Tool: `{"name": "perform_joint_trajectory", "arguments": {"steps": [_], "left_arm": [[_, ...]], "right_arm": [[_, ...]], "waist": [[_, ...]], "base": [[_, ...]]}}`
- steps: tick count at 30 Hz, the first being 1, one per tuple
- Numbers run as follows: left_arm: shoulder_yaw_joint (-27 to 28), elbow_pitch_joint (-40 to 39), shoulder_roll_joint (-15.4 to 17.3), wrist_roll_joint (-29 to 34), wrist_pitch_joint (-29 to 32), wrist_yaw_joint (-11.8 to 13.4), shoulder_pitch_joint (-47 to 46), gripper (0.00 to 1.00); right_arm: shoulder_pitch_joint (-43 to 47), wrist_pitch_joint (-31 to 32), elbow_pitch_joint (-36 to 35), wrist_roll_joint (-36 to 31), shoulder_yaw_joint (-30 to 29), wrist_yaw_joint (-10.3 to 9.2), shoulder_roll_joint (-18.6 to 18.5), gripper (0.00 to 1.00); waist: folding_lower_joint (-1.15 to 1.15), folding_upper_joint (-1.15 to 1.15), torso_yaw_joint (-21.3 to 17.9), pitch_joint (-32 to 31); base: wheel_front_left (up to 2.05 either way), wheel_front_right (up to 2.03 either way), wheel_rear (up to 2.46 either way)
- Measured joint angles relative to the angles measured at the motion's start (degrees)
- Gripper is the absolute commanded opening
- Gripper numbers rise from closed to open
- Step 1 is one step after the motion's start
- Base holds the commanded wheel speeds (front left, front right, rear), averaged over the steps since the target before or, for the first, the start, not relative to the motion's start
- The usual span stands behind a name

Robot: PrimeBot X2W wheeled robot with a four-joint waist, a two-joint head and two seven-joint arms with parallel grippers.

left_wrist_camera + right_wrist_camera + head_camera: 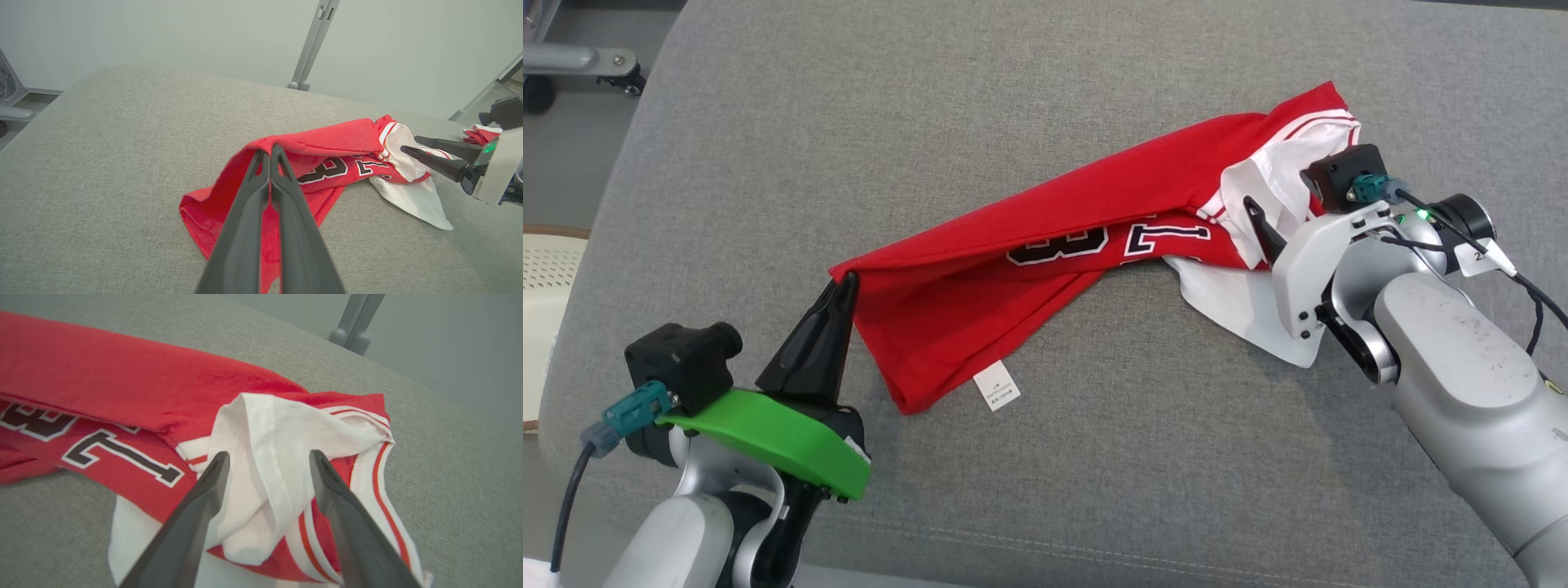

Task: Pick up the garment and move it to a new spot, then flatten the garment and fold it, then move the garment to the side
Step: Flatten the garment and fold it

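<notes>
Nearest the robot, at the lower left of the head view, the left pincer point(848, 282) is seen with its two dark fingers pressed together and clamped on a folded corner of the red jersey point(1094, 196). In the left wrist view the same pincer point(269, 153) is shown nipping the cloth at a small raised peak, with the rest of that end slumped on the grey fabric-covered worktop point(931, 122). Just beyond the fingers, a white care label point(996, 385) is turned out from the lower red hem and lies flat on the worktop. From the clamped corner the jersey is stretched in a long diagonal band toward the upper right of the head view, folded over on itself, so that black numerals edged in white point(1086, 241) are partly covered by the upper layer. Further along, at the jersey's other end, white fabric with red stripes is bunched, and a white flap is spread on the worktop below it. The right pincer point(267, 457) is held there with its fingers apart, a fold of the white sleeve point(286, 428) lying between them; no grip is made. Behind the worktop, a grey post point(312, 45) is seen against a pale wall, and a grey wheeled frame point(572, 65) stands on the floor at the far left.
</notes>
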Motion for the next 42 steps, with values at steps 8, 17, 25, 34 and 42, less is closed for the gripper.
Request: {"name": "perform_joint_trajectory", "arguments": {"steps": [8,17,25,34,42], "left_arm": [[0.5,-2.5,-0.2,0.0,1.0,0.0,0.4,0.00],[2.4,-2.8,-0.4,0.5,1.5,0.0,1.1,0.00],[7.5,-3.7,1.6,0.2,2.0,0.0,2.0,0.00],[9.8,-10.1,8.4,-2.5,7.2,-2.1,-1.4,0.00],[12.5,-20.3,12.9,-9.6,14.1,-4.1,-1.6,0.00]], "right_arm": [[-2.8,0.0,1.8,-0.4,-0.4,-0.08,0.7,0.69],[-4.2,-2.7,3.1,-0.3,-1.9,-0.09,1.9,0.00],[-5.0,-5.7,0.0,8.2,-9.8,0.67,2.5,0.00],[-5.1,-3.7,-8.3,21.6,-20.1,4.92,-0.2,0.00],[-4.9,-0.2,-23.9,32.0,-28.5,7.13,-3.9,0.00]], "waist": [[0.00,0.00,0.3,1.0],[0.00,0.00,0.3,1.4],[0.00,0.00,-1.7,0.2],[0.00,0.00,-5.4,-3.7],[0.00,0.00,-9.5,-8.6]], "base": [[0.00,0.00,0.00],[0.00,0.00,0.00],[0.00,0.00,0.00],[0.00,0.00,0.00],[0.00,0.00,0.00]]}}
